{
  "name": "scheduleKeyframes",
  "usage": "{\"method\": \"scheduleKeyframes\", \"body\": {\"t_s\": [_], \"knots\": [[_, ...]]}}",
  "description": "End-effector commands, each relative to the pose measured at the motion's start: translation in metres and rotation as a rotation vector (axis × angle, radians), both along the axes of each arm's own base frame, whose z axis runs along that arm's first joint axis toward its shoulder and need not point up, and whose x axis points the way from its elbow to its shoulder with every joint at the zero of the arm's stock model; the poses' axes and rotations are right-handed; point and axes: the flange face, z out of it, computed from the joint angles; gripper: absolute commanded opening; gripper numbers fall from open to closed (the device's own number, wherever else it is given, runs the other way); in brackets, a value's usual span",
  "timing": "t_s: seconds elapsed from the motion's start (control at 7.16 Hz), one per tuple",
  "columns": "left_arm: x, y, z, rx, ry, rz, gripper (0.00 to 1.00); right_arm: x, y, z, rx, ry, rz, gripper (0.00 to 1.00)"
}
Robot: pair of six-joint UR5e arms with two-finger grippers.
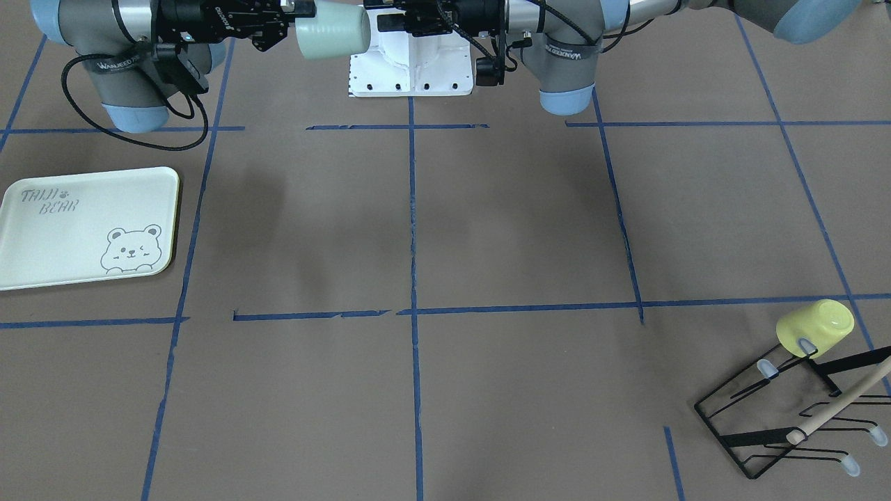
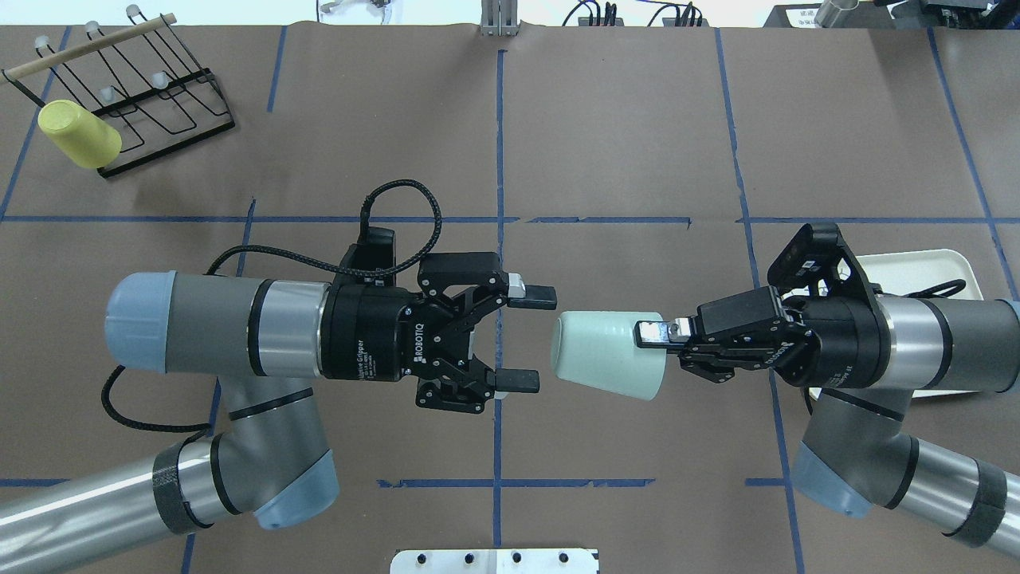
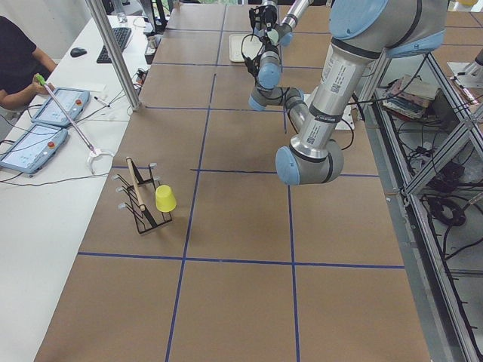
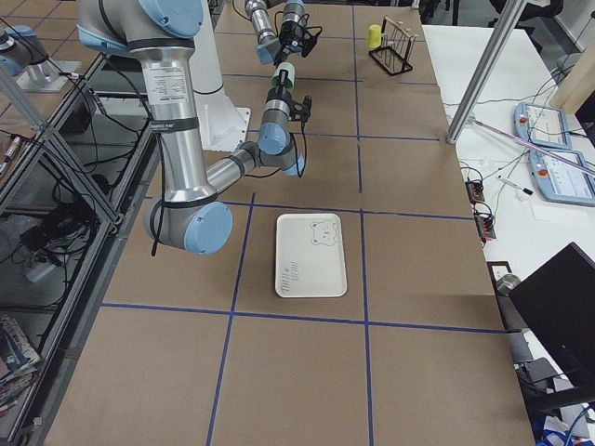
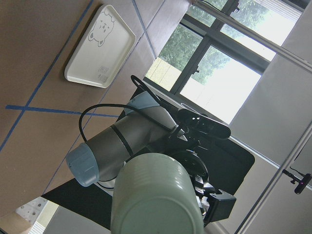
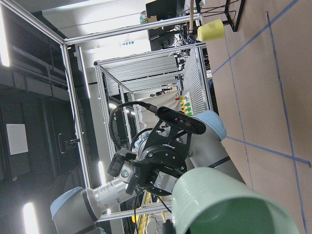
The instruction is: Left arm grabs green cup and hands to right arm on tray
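Two grippers face each other mid-air over table (image 2: 637, 119) centre. My left gripper (image 2: 526, 341): jaws wide apart, gripping nothing, tips just short of green cup (image 2: 606, 365) base. My right gripper (image 2: 655, 335): jaws clamped on cup rim, cup lying sideways. Cream tray (image 2: 916, 267) on table, partly hidden under right arm (image 2: 916, 343).

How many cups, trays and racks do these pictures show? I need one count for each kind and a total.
Cups: 2, the green cup and the yellow cup
Trays: 1, the bear tray
Racks: 1, the black wire rack
Total: 4
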Motion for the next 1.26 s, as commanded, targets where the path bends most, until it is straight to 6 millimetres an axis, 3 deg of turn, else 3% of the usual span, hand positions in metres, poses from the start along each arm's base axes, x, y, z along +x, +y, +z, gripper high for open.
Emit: {"method": "scheduleKeyframes", "body": {"t_s": [0.0,0.14,0.28,0.42,0.56,0.7,0.84,0.98,1.12], "knots": [[-0.002,-0.004,0.005,-0.009,-0.009,-0.012,1.00,0.031,-0.015,0.030,-0.043,0.052,0.075,0.00],[-0.007,-0.014,0.005,-0.034,0.002,-0.058,1.00,0.063,-0.029,0.055,-0.092,0.092,0.159,0.00],[-0.011,-0.025,0.018,-0.067,-0.022,-0.098,1.00,0.091,-0.043,0.080,-0.135,0.152,0.227,0.00],[-0.019,-0.053,0.023,-0.112,-0.117,-0.151,1.00,0.108,-0.063,0.111,-0.161,0.228,0.307,0.00],[-0.034,-0.087,0.025,-0.113,-0.221,-0.237,1.00,0.122,-0.070,0.146,-0.162,0.314,0.375,0.00],[-0.032,-0.097,0.028,-0.019,-0.354,-0.269,1.00,0.139,-0.079,0.170,-0.180,0.437,0.437,0.00],[-0.035,-0.107,0.036,0.062,-0.521,-0.335,1.00,0.148,-0.091,0.179,-0.148,0.566,0.474,0.00],[-0.043,-0.108,0.042,0.144,-0.663,-0.376,1.00,0.171,-0.100,0.200,-0.158,0.702,0.506,0.00],[-0.058,-0.125,0.050,0.222,-0.816,-0.418,1.00,0.196,-0.117,0.213,-0.162,0.848,0.514,0.00]]}}
